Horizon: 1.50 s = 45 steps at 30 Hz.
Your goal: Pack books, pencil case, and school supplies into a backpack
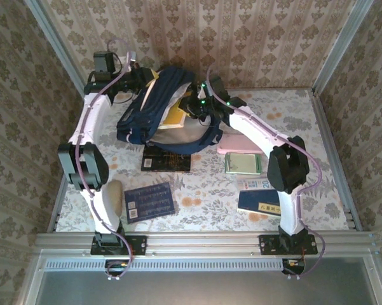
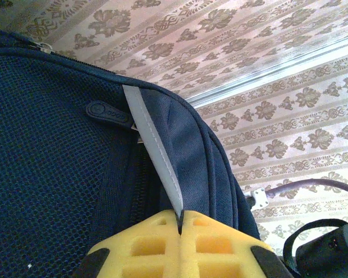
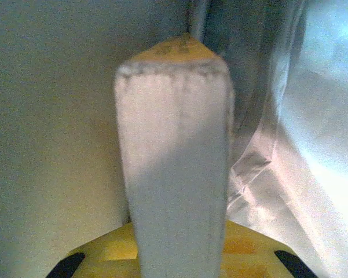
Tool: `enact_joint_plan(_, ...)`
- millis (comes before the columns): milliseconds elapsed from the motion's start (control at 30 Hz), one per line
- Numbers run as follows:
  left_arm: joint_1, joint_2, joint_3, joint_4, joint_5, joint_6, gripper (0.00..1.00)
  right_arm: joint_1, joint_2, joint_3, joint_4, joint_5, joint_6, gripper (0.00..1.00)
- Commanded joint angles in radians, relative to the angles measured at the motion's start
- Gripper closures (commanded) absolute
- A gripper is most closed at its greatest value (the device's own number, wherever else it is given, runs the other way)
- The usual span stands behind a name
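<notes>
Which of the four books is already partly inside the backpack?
The bright orange-yellow book, poking from the backpack's open mouth. The black book, the dark blue book and the yellow-labelled navy book lie on the table.

Lab booth: wallpaper panels [image 1: 241, 38], aluminium frame [image 1: 203, 242]

The left arm [image 1: 92, 121] and right arm [image 1: 257, 133] are white tubes with fat black joints; a thin purple cable [image 1: 81, 162] runs along each; tiny green lights [image 1: 206, 100] glow on the right one; black bases [image 1: 117, 244] sit at 6 o'clock; the left gripper [image 2: 179, 225] has yellow pads [image 2: 211, 246] with square holes.
</notes>
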Motion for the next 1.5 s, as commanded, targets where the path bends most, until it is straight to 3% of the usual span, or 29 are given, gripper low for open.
enact_joint_plan(0, 0.011, -0.098, 0.02, 0.126, 0.067, -0.015, 1.0, -0.019, -0.126, -0.008, 0.035, 0.003, -0.025, 1.0)
enact_joint_plan(167, 0.009, -0.091, 0.023, 0.153, 0.074, -0.039, 1.0, -0.025, -0.12, -0.021, 0.074, -0.009, 0.006, 1.0)
enact_joint_plan(333, 0.006, -0.089, 0.023, 0.17, 0.077, -0.056, 1.0, -0.018, -0.001, 0.043, 0.119, -0.031, 0.073, 1.0)
enact_joint_plan(600, 0.004, -0.086, 0.018, 0.204, 0.082, -0.087, 1.0, 0.049, 0.247, 0.285, 0.072, 0.038, 0.081, 0.97)
enact_joint_plan(633, 0.004, -0.085, 0.02, 0.205, 0.082, -0.088, 1.0, 0.061, 0.273, 0.315, 0.069, 0.051, 0.085, 0.9)
enact_joint_plan(733, 0.009, -0.077, 0.023, 0.203, 0.079, -0.088, 1.0, 0.083, 0.348, 0.392, 0.057, 0.077, 0.081, 0.54)
enact_joint_plan(800, 0.018, -0.074, 0.023, 0.192, 0.071, -0.082, 1.0, 0.088, 0.371, 0.428, 0.046, 0.083, 0.053, 0.38)
enact_joint_plan(867, 0.027, -0.073, 0.02, 0.177, 0.062, -0.073, 1.0, 0.088, 0.346, 0.425, 0.002, 0.114, -0.002, 0.22)
enact_joint_plan(933, 0.041, -0.074, 0.014, 0.157, 0.046, -0.054, 1.0, 0.087, 0.299, 0.405, -0.069, 0.15, -0.093, 0.15)
enact_joint_plan(1300, 0.05, -0.006, 0.105, -0.071, -0.197, 0.136, 1.0, 0.084, -0.153, -0.073, -0.112, 0.253, -0.392, 0.19)
enact_joint_plan(1467, 0.0, 0.088, 0.162, -0.048, -0.286, 0.142, 1.0, 0.085, -0.339, -0.315, -0.047, 0.3, -0.459, 0.27)
